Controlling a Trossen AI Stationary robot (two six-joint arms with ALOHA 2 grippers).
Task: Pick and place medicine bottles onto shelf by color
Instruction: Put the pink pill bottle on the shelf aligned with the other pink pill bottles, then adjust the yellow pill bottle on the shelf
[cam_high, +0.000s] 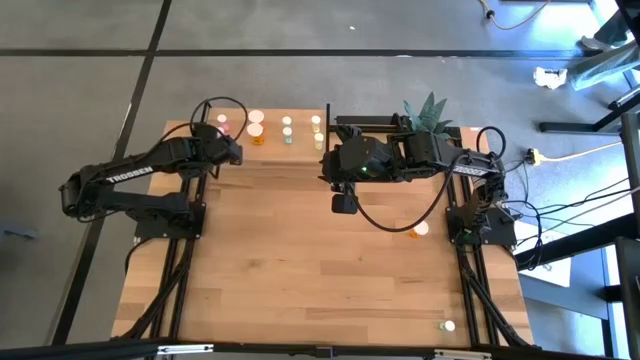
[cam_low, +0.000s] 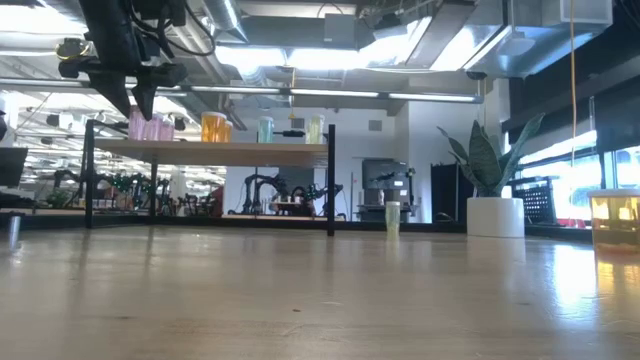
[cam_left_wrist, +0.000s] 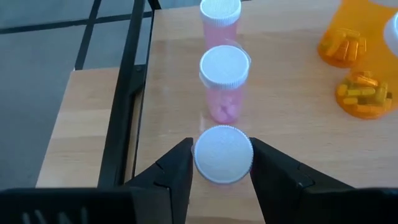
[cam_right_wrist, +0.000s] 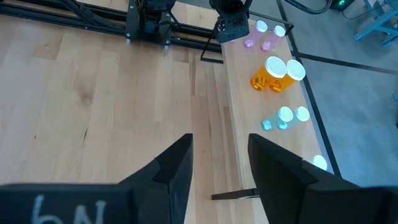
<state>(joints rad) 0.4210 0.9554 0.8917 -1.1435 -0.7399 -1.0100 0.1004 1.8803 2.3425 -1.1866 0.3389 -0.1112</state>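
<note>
**Q:** Fig. 1. Which step is being shown?

**A:** Placement. The pink bottle (cam_left_wrist: 224, 154) is standing on the shelf (cam_low: 230, 152), at the near end of a row with two other pink bottles (cam_left_wrist: 225, 81). The left end effector (cam_left_wrist: 221, 146) is gripping it by the white cap, with one finger pressing on each side (as far as the left wrist view is showing). By my reading, the set-down is finishing and the release is pending.

**Q:** What is the next move calling for?

**A:** Probably opening the fingers and lifting straight up. The neighbouring pink bottle is standing just beside the held one, so any sideways drift is risking a knock.

**Q:** Which edges are limiting the motion?

**A:** A black post (cam_left_wrist: 130, 93) and the shelf's end edge are lying close on one side. The orange bottles (cam_left_wrist: 364, 93) are occupying the other side, farther off.

**Q:** And the open room?

**A:** The desk (cam_high: 300, 260) is offering wide bare space in front of the shelf. The right end effector (cam_right_wrist: 219, 140) is hovering there with its fingers parted and nothing between them. A loose bottle (cam_high: 418, 231) and another loose bottle (cam_high: 449, 325) are waiting on the right side of the desk, so the sorting is looking unfinished.
</note>
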